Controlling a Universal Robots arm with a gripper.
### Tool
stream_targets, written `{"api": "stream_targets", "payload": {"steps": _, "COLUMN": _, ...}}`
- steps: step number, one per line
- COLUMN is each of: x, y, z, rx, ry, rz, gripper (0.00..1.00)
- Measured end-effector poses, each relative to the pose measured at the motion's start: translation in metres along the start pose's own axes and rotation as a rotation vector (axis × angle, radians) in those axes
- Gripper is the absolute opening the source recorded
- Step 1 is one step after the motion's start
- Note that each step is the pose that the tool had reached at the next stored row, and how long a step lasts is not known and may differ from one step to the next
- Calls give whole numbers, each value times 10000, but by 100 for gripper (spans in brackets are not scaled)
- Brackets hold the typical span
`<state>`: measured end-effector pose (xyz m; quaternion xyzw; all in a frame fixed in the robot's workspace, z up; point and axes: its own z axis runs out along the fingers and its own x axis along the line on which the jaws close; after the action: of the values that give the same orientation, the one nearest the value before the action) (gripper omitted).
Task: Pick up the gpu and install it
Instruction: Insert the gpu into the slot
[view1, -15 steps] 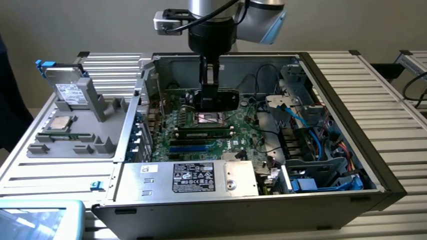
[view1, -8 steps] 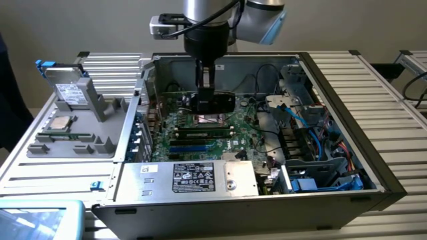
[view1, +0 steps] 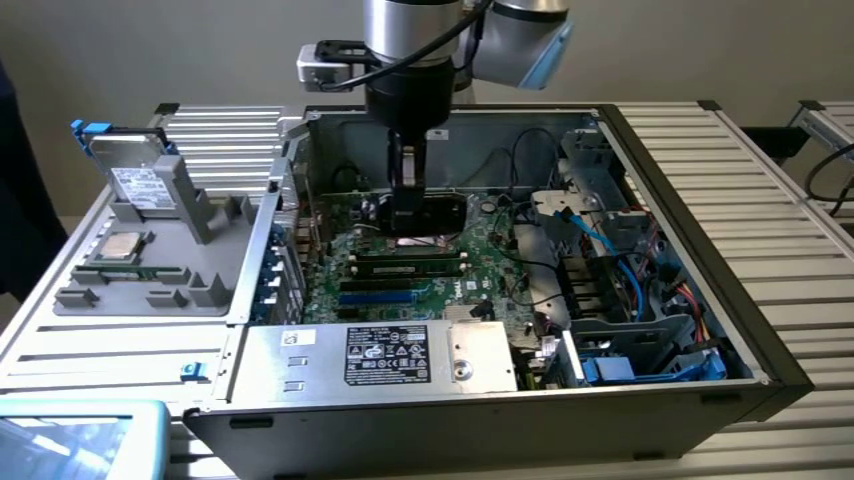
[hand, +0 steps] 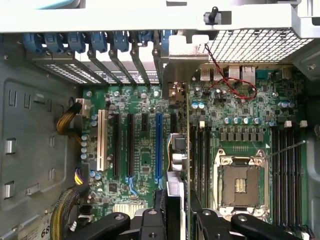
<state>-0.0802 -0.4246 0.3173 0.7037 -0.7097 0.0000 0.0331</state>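
A hard drive (view1: 138, 178) stands propped in a gray tray (view1: 220, 265).

No print can be read from where I work: the black label (view1: 387, 355) on the power supply (view1: 483, 362), lower centre of the exterior view, and the white label (view1: 138, 186) on the hard drive (view1: 123, 150), upper left, carry lettering too small to read.

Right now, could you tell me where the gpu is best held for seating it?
Probably its upper edge, from above, across the flat faces: the gpu stands edge-on over the motherboard slots, and the pincer clamps it that way.
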Motion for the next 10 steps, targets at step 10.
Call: {"api": "stream_targets", "payload": {"steps": 10, "x": 69, "y": 21, "z": 115, "rx": -89, "ry": -94, "rz": -9, "gripper": 29}}
